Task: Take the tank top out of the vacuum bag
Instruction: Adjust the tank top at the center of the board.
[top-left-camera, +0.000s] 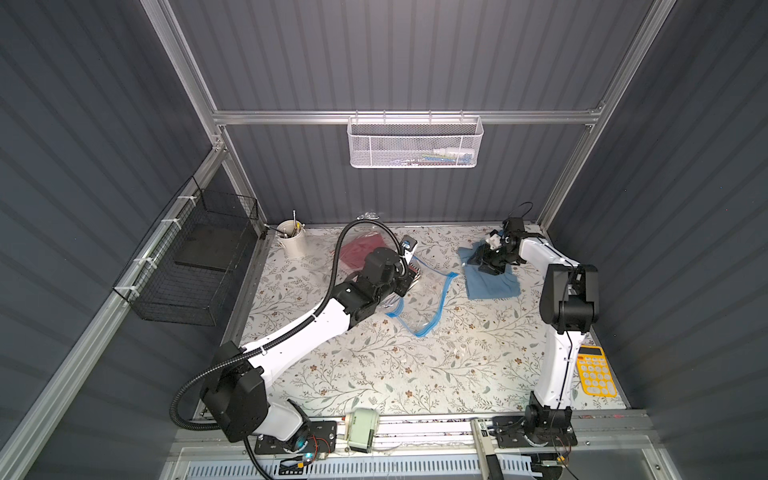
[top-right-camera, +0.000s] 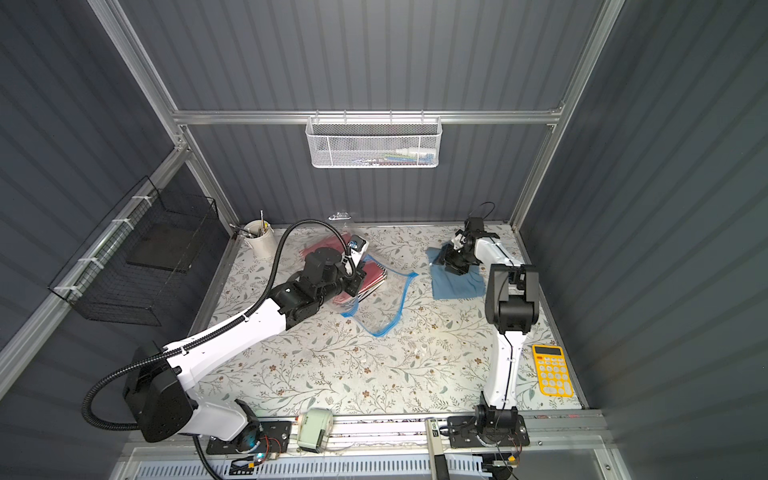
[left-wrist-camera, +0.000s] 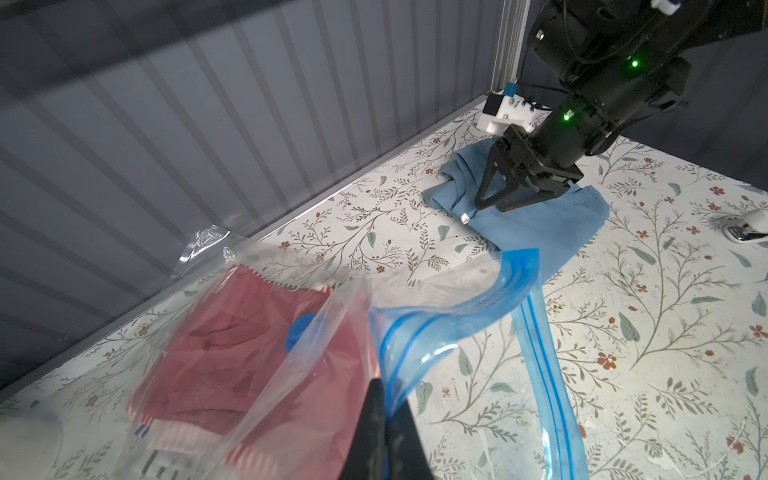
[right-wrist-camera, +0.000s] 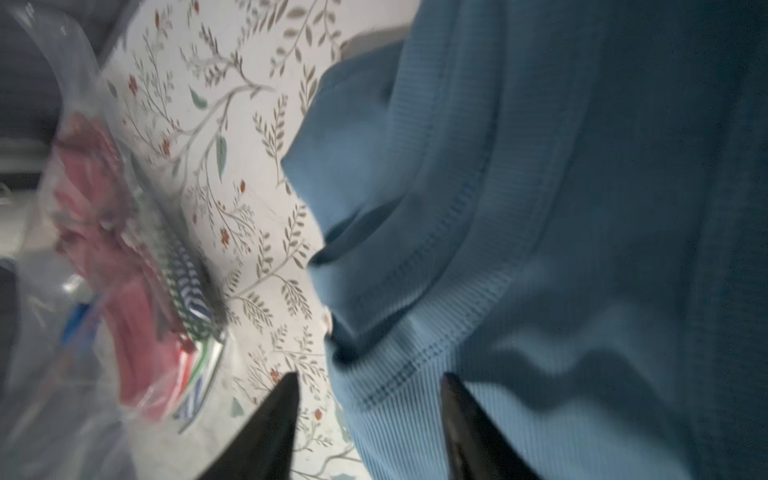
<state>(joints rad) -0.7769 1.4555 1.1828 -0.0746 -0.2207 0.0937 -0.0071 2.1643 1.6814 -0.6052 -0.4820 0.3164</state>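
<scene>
The vacuum bag lies mid-table, clear and crinkly, with a blue zip strip and a round blue valve cap. Red folded clothing and striped fabric are still inside it. My left gripper is shut on the bag's blue zip edge and holds it up off the table. The blue ribbed tank top lies on the table at the back right, outside the bag. My right gripper hangs open just over its far edge, holding nothing.
A white cup with tools stands at the back left. A yellow calculator lies at the right edge. A black wire basket hangs on the left wall, a white mesh basket on the back rail. A pale green device sits at the front.
</scene>
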